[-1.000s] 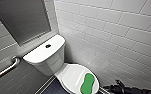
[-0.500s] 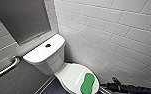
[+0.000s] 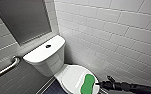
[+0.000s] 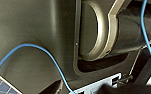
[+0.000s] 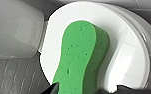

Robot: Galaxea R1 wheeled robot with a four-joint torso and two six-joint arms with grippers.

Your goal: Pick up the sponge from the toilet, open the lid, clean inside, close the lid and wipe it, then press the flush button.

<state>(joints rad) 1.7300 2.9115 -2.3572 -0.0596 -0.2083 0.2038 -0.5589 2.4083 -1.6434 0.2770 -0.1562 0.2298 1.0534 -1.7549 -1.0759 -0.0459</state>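
In the head view the white toilet (image 3: 63, 73) stands in a corner of white wall tiles (image 3: 111, 32), with a dark panel (image 3: 23, 20) above it and a metal grab bar (image 3: 4, 68) off to one side. The flush button (image 3: 48, 46) sits in the middle of the tank (image 3: 39, 54) top. The lid (image 3: 71, 78) is down, and the green sponge (image 3: 88, 83) lies flat on its front part, crosswise and nearer the wall-side edge. The right tool (image 3: 99, 84) reaches in low on its dark arm and sits just beside the sponge's wall-side edge. How far it is spread I cannot tell from here.

The left wrist view shows a blue cable (image 4: 48, 53) looping across the robot's dark housing (image 4: 28, 30), beside a grey ring (image 4: 101, 32).

The right wrist view looks straight down the sponge (image 5: 78, 57), flat on the lid (image 5: 123, 50) with the tank (image 5: 13, 27) to the left of it. The right tool (image 5: 87, 90) is spread wide. Two dark fingertips (image 5: 52, 89) flank the sponge's near end — one right at its edge, the other standing apart from it over bare lid. Whether either one touches the sponge cannot be made out.
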